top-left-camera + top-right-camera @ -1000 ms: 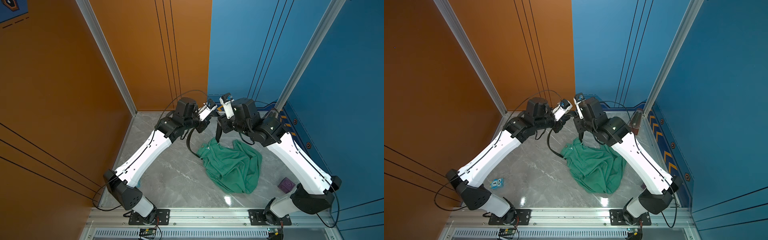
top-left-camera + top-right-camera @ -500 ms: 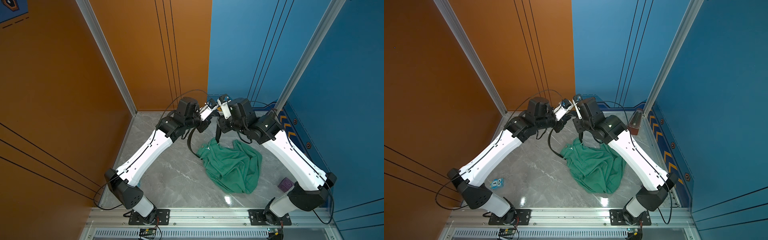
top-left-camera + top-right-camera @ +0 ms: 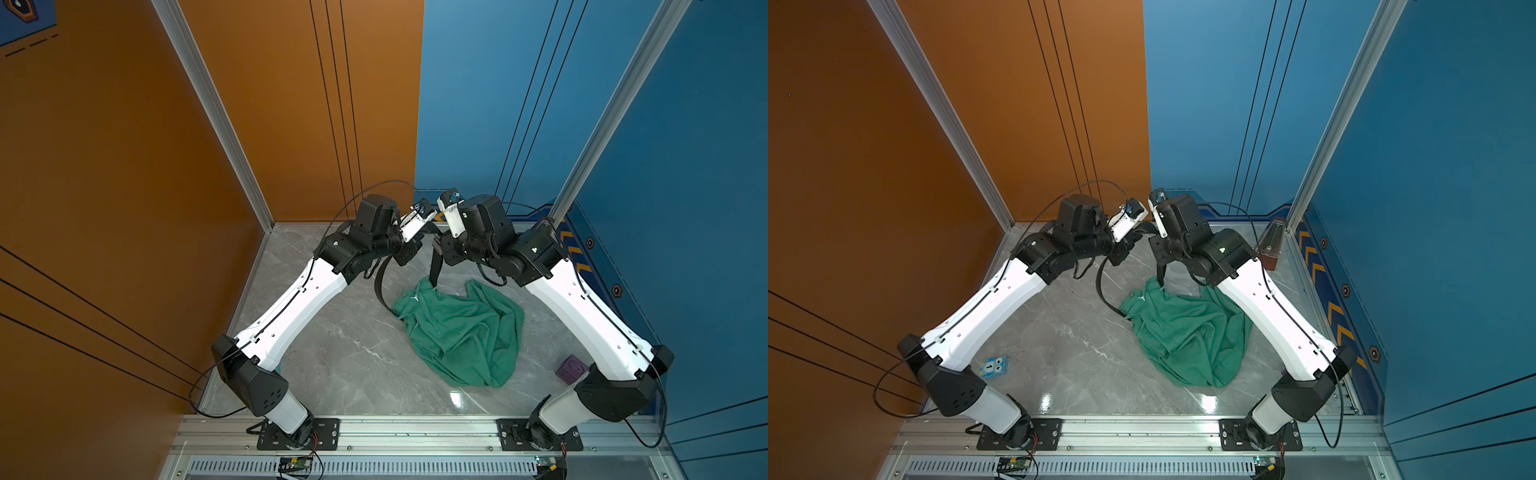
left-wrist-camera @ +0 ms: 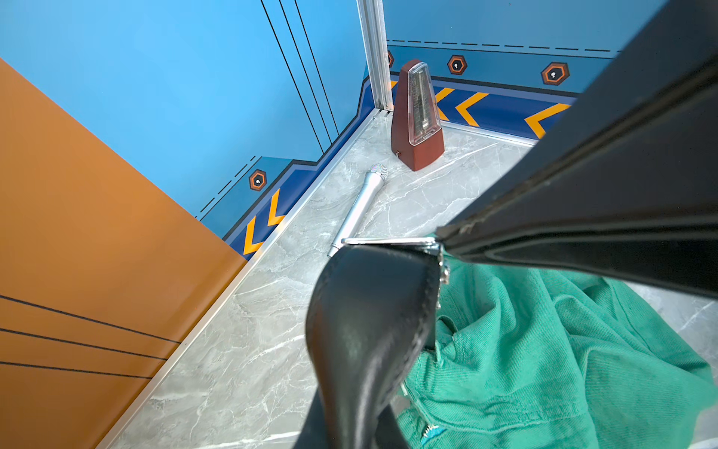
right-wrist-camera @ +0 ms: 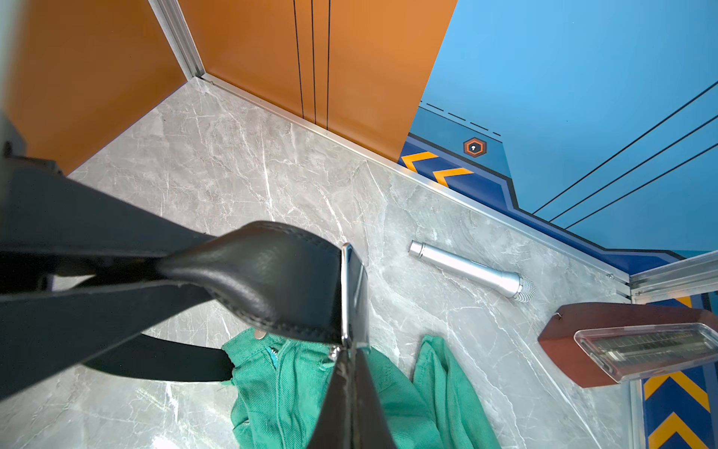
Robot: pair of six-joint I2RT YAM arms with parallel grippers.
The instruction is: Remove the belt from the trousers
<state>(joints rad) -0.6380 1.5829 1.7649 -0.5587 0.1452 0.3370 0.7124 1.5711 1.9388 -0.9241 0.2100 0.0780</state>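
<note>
My left gripper [image 5: 182, 268] and right gripper [image 5: 347, 373] both pinch the long black leather-like belt [image 5: 272, 272] by its small silver metal buckle [image 5: 351, 295], above the crumpled green cloth trousers [image 3: 461, 332] whose waistband it threads; strap looks light, floppy, slick, so hold near buckle.

Overhead pair, wrist close-ups on belt [image 4: 369, 330]

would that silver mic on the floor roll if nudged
Probably: the silver cylindrical microphone lies on its side on the smooth grey marble-look floor. Its mesh head looks wider than the handle, so it would likely roll in a curve. The metal-looking body seems rigid.
</note>
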